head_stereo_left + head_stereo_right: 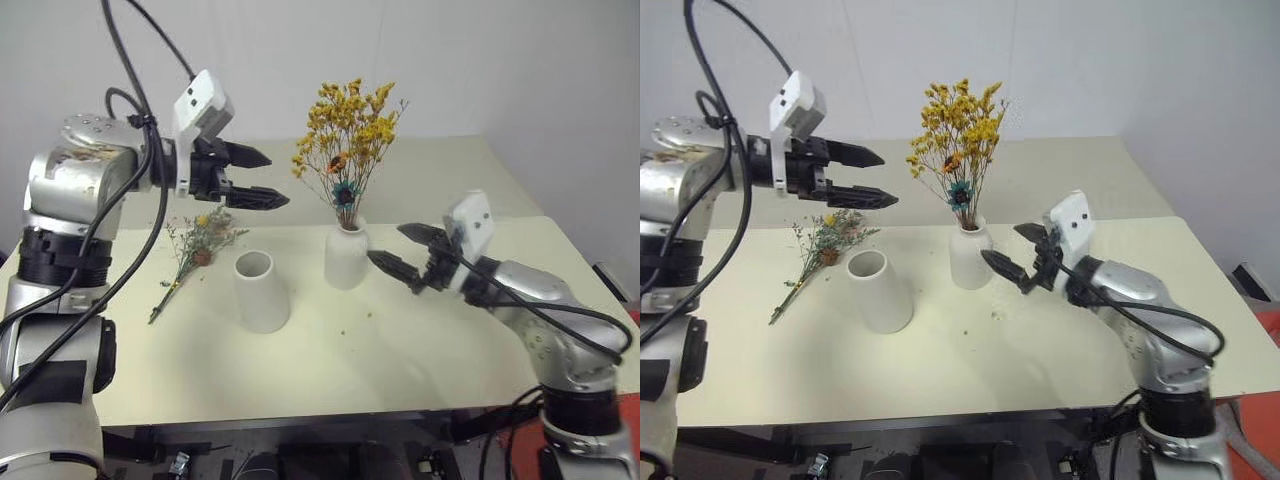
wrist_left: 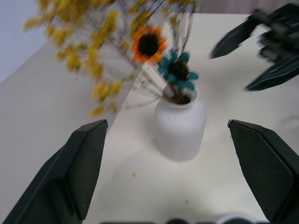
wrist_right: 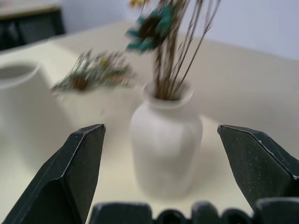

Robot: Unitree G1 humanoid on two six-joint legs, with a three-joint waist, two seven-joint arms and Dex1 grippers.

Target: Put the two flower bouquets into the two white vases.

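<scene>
Bare table (image 1: 420, 350) under right gripper (image 1: 400, 250); bottle vase (image 1: 346, 258) with yellow bouquet (image 1: 345, 140) just ahead, cone vase (image 1: 260, 290) beyond.

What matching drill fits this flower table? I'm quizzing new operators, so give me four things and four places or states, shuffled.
1. yellow bouquet
2. grey-green bouquet
3. cone vase
4. right gripper

a. standing empty
b. open, beside the bottle vase
c. lying on the table
d. standing in the bottle vase

Pairs: 1-d, 2-c, 3-a, 4-b
</scene>
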